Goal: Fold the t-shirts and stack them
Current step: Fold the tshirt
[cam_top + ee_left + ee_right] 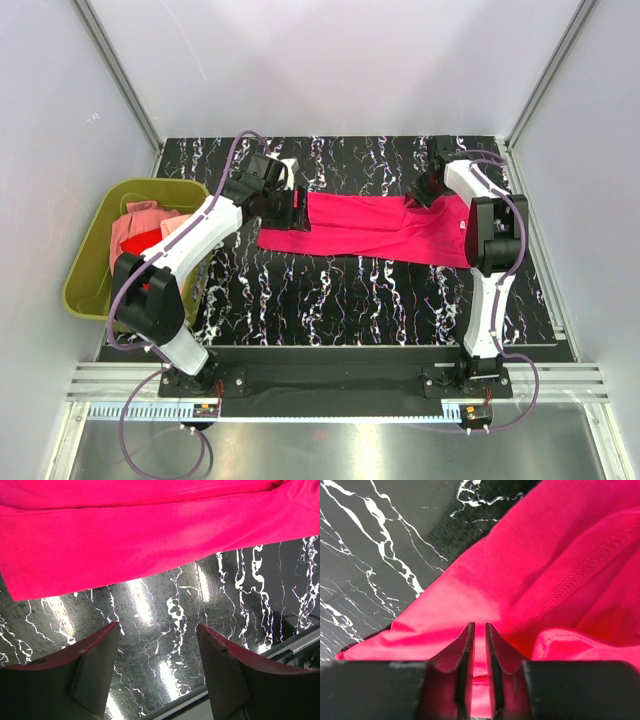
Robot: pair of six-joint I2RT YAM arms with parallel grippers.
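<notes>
TOP: magenta tee (370, 225) lies stretched on counter (300, 300) btwn arms, other tees (140, 225) in tub (85, 290) | L WRIST: L fingers (95, 665) spread, empty, just short of hem; you shd get them onto the corner first | R WRIST: R fingers (462, 650) nearly shut, empty, over tee; lift both ends level.

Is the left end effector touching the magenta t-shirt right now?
Apart. The left wrist view shows a strip of bare marble table between the open left end effector and the near edge of the magenta t-shirt.
</notes>
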